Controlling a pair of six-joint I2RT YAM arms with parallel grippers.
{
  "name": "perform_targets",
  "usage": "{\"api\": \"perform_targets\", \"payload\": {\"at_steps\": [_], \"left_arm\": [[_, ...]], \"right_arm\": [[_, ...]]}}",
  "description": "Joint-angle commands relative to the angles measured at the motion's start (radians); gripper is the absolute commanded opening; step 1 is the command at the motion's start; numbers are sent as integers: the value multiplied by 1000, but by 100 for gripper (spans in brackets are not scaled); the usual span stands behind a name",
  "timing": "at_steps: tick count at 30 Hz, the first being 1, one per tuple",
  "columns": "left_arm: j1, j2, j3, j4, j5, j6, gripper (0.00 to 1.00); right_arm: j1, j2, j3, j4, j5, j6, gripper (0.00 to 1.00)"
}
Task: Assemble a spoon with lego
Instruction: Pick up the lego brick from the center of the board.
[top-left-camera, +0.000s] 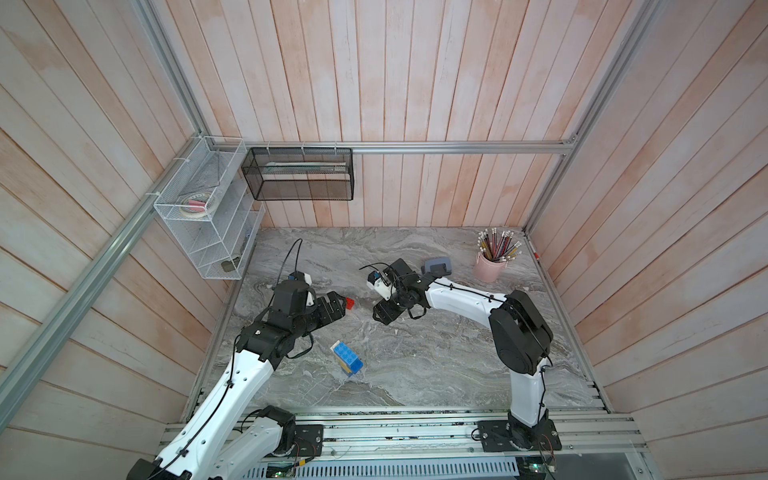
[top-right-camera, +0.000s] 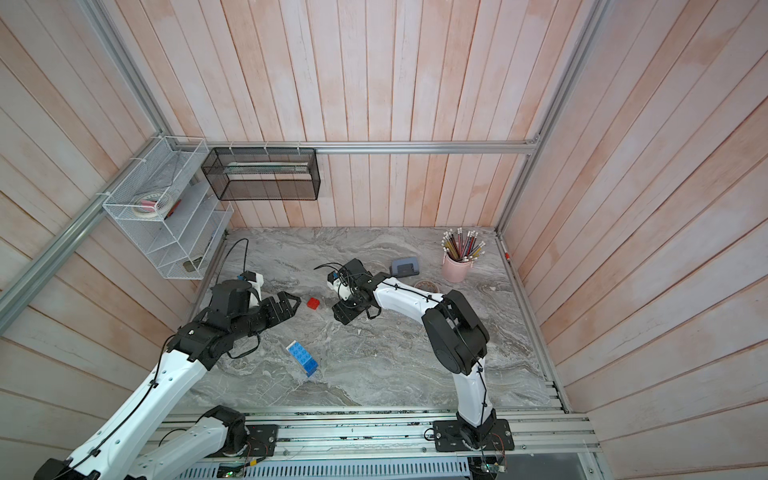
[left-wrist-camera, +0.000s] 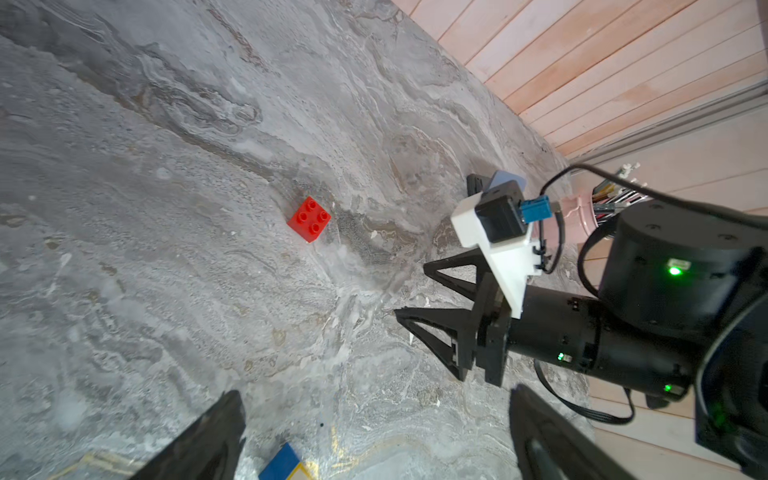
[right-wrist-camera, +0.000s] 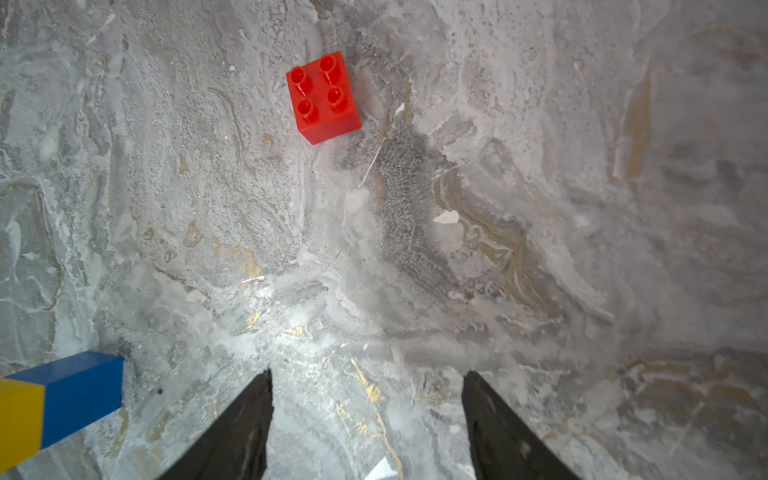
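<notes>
On the grey marbled surface (top-left-camera: 415, 365), a small red four-stud plastic brick (right-wrist-camera: 323, 97) sits between your claws; the joined blue-and-yellow brick stack (top-left-camera: 347, 358) lies apart, perhaps tipped. Your left claw (left-wrist-camera: 376, 392) and right claw (right-wrist-camera: 369, 374) gape empty. Likely light, rigid, slick: pinch the red brick's flat sides.

Counter (top-left-camera: 436, 374): grey marbled.
Middle: red brick (top-right-camera: 313, 303).
Front: joined blue-yellow bricks (top-left-camera: 347, 358).
Back: pencil cup (top-left-camera: 488, 268); grey-blue box (top-right-camera: 404, 267), perhaps a punch.

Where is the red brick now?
In both top views the red brick lies studs-up on the table, left of centre, between the left gripper and the right gripper, touching neither.
</notes>
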Motion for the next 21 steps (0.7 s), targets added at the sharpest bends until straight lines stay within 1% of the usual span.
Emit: {"api": "perform_targets", "payload": {"at_steps": [1, 3, 8, 12, 21], "left_arm": [[9, 34, 20, 66, 60, 46, 100], [12, 44, 16, 84, 50, 49, 100], [18, 39, 11, 89, 30, 60, 100], [21, 26, 1, 91, 31, 69, 100], [27, 9, -14, 64, 38, 102, 100]], "right_arm": [[-28, 18, 20, 78, -117, -83, 74], [-28, 48, 43, 98, -165, -97, 74], [-21, 162, 181, 58, -149, -125, 75], [-15, 237, 269, 68, -143, -121, 74], [41, 387, 472, 34, -87, -141, 74]]}}
